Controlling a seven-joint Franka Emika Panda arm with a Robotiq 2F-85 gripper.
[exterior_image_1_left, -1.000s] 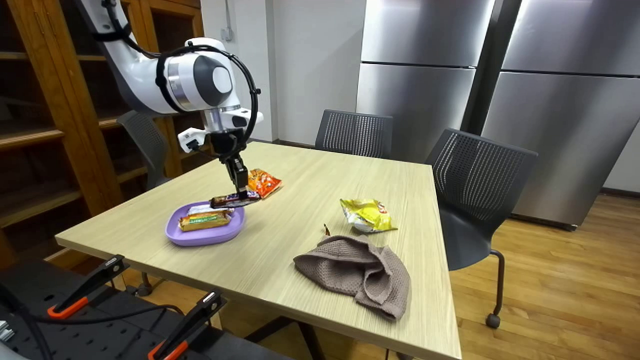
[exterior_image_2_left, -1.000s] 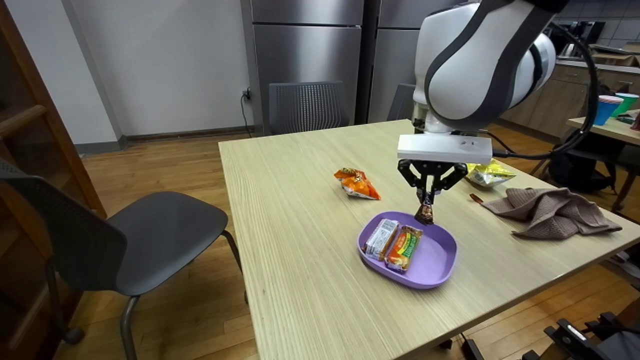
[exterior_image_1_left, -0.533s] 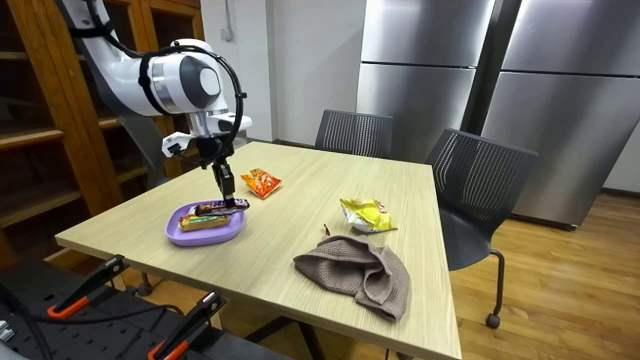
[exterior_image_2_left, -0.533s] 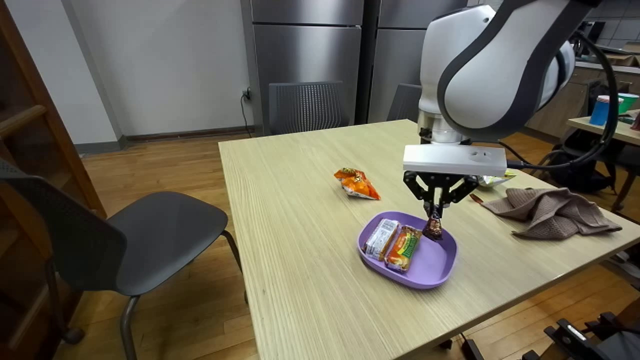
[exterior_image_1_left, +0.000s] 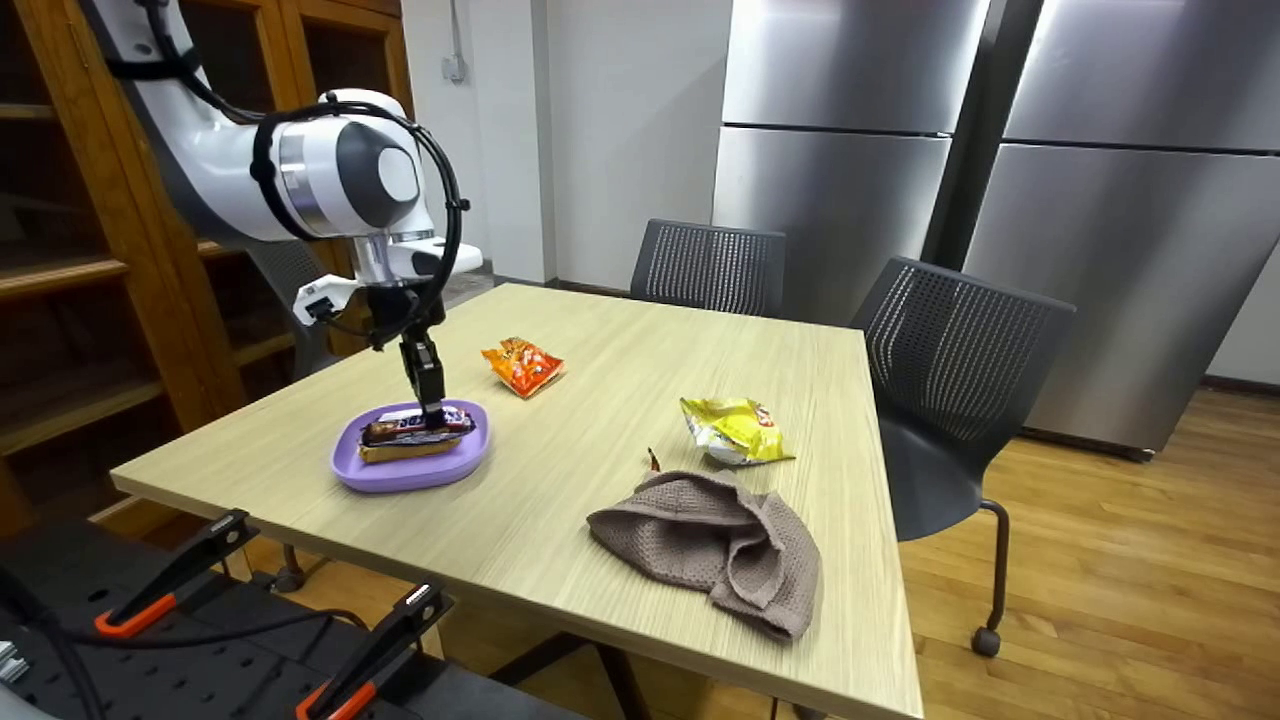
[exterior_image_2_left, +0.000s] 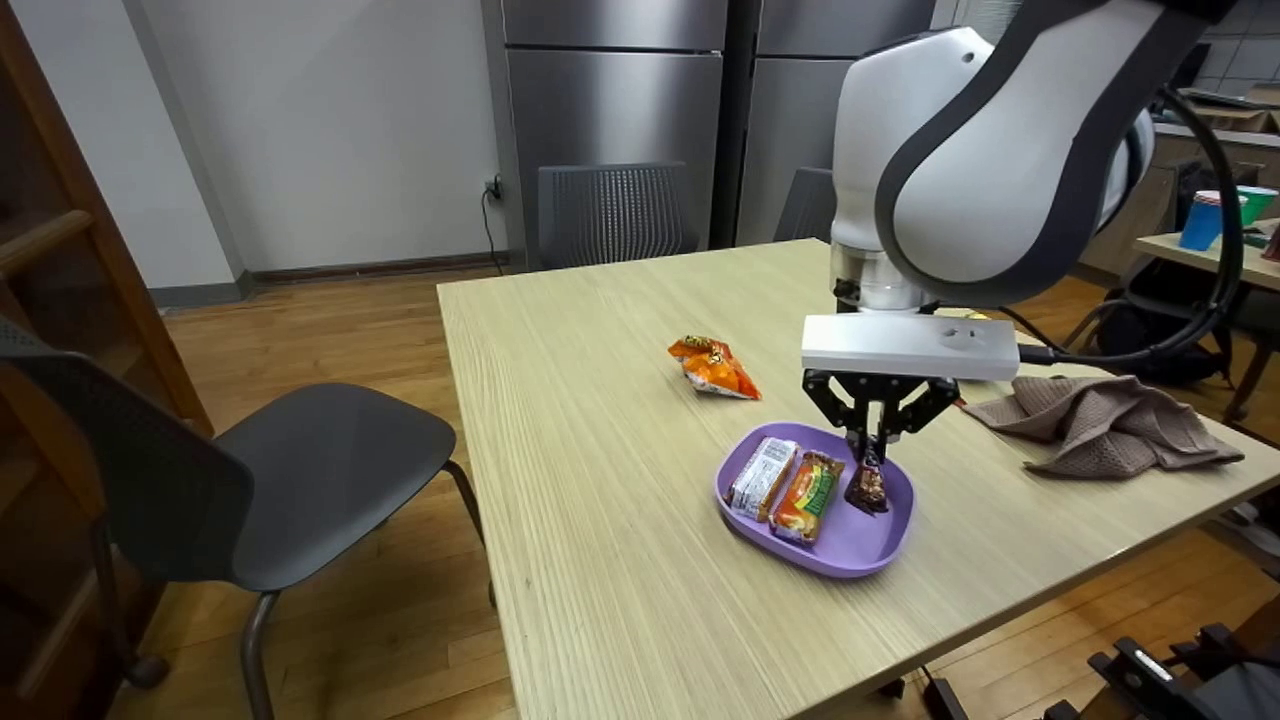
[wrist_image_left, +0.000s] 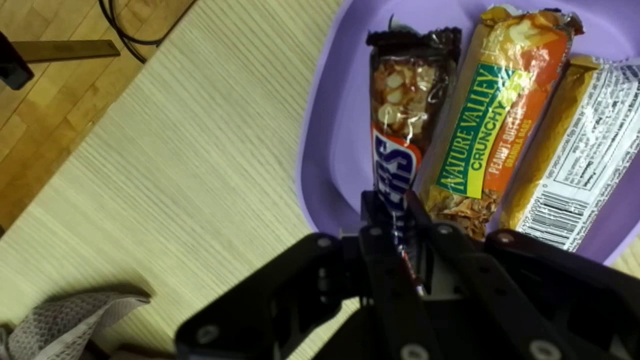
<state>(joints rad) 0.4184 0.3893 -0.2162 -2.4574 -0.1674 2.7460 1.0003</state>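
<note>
Gripper (wrist_image_left: 392, 210) pinching the Snickers bar (wrist_image_left: 397, 125) across its printed name. Bar hangs inside the outline of the purple tray (exterior_image_2_left: 860, 540), just beside the Nature Valley bar (wrist_image_left: 492, 130), with the white-labelled bar (wrist_image_left: 580, 155) beyond that one. Tray sits close to the near edge of the worktop (exterior_image_1_left: 560, 500), toward its near left corner in an exterior view.

Changed: a second ago the Snickers bar was higher, up at the tray's far rim. Since then it has come down and in, the arm shifting toward the near edge. Tray and its other two bars haven't moved. Judged: late in the carry, no release so far.

Also around: orange bag (exterior_image_1_left: 525, 368) farther back from the near edge, yellow bag (exterior_image_1_left: 738, 432) by the right edge, brown cloth (exterior_image_1_left: 715, 550) at the near right corner.

Hard to see: can't tell whether the Snickers bar touches the tray floor or its neighbour. Its gripped end is lost in the wrist view. White-labelled bar mostly hidden in an exterior view; yellow bag nearly all blocked by the arm in an exterior view. Cloth cut off in the wrist view; reddish tip (exterior_image_1_left: 653, 460) beside it unidentifiable.
</note>
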